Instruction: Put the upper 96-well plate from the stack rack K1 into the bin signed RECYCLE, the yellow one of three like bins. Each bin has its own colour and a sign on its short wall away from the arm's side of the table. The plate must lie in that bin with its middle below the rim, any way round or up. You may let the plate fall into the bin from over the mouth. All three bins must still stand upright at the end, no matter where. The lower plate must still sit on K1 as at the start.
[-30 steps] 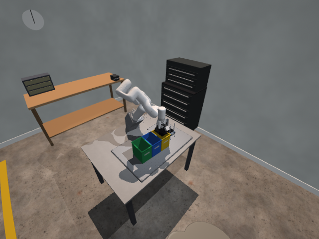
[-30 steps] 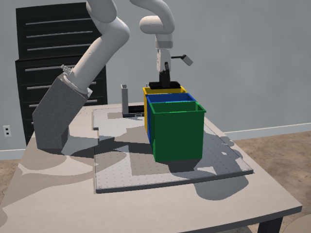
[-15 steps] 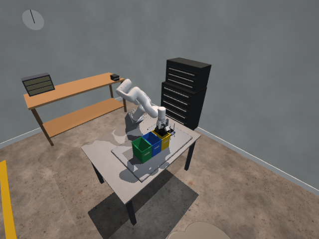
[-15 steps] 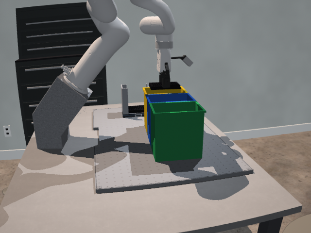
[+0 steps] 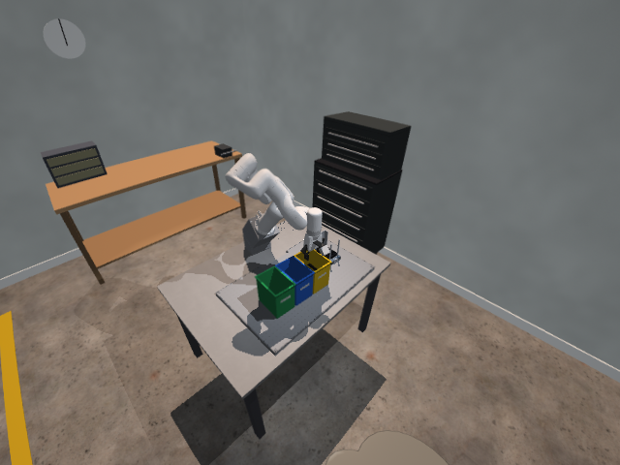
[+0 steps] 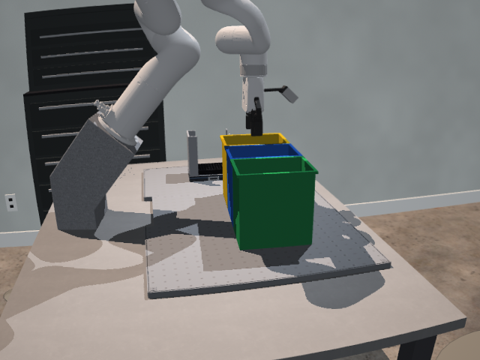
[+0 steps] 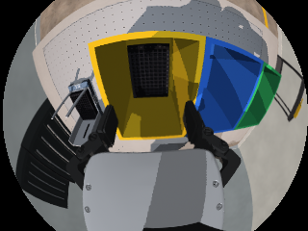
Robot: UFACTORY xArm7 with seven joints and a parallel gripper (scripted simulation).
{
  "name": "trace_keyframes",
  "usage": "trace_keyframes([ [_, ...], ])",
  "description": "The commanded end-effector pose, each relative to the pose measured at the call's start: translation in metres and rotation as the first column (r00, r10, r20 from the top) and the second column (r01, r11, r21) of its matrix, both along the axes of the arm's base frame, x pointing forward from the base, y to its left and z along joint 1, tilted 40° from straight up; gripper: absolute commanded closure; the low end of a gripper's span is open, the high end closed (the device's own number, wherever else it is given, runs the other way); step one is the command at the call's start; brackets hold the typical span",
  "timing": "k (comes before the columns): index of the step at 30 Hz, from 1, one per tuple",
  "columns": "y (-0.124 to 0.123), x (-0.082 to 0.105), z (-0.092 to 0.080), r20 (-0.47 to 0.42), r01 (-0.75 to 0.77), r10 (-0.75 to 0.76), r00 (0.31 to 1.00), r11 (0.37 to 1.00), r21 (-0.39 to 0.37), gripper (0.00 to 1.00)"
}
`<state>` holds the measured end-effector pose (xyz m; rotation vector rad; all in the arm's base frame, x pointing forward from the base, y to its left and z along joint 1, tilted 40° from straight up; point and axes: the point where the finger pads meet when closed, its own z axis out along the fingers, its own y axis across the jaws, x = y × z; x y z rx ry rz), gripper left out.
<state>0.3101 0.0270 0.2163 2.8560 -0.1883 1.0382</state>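
The yellow bin stands at the end of a row of three bins, also in the exterior view [image 6: 253, 139] and the top view [image 5: 316, 270]. A black 96-well plate [image 7: 148, 69] lies deep inside the yellow bin, below its rim. My gripper [image 7: 149, 111] hangs open and empty just above the bin's mouth; it also shows in the exterior view [image 6: 254, 121]. The stack rack K1 [image 6: 192, 154] stands behind the bins with one black plate [image 6: 209, 168] low on it; the rack also shows in the wrist view [image 7: 84, 106].
The blue bin [image 6: 263, 151] and the green bin [image 6: 275, 201] stand upright in line with the yellow one on the grey perforated board. A black drawer cabinet [image 5: 357, 177] stands behind the table. The arm's grey base block [image 6: 87, 174] is at the left.
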Motion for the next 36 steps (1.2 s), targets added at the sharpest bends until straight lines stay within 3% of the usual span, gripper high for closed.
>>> trace_keyframes([
  [1,0.0,0.0,0.001,0.003,0.0,0.0,1.0,1.0,0.0,0.0],
  [22,0.0,0.0,0.001,0.003,0.0,0.0,1.0,1.0,0.0,0.0],
  [36,0.004,-0.02,0.026,0.003,0.0,0.0,1.0,1.0,0.0,0.0],
])
